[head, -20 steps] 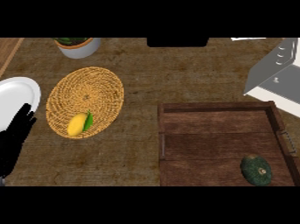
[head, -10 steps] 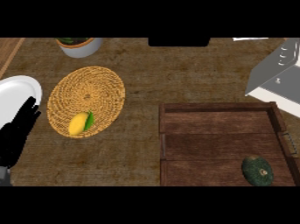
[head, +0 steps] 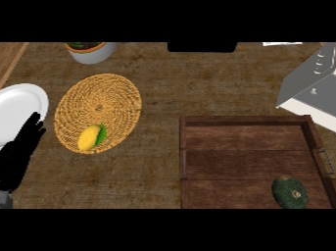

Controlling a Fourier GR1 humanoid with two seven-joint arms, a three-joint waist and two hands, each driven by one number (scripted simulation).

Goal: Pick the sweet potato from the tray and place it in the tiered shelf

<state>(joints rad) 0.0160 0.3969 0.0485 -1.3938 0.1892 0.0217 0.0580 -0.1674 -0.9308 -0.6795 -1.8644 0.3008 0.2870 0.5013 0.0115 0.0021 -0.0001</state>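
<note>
At the lower left edge of the frame the left hand (head: 12, 156) stood open, fingers straight and pointing up, grasping nothing; against the second before, it had drifted only slightly and seemed to be resting. The right hand showed nowhere, so nothing had yet gone for the pick.

Low at the right lay the wooden tray (head: 252, 121), and in its lower right corner sat a dark green round vegetable (head: 290, 192), the only thing in the tray. It looked more like a small squash than a sweet potato, but it was presumably the task's object. It had not moved and nothing touched it, well apart from the left hand.

Further up, a woven mat (head: 102, 105) at left of centre carried a yellow and green fruit (head: 91, 137) on its lower part. A white plate (head: 10, 110) lay just left of the mat.

At the upper right, the grey and white tiered shelf (head: 316, 83) stood beyond the tray's far corner. A potted plant (head: 91, 50) sat at the upper left.

By my judgement the task had not begun: the whole reach, grasp and carry remained.
</note>
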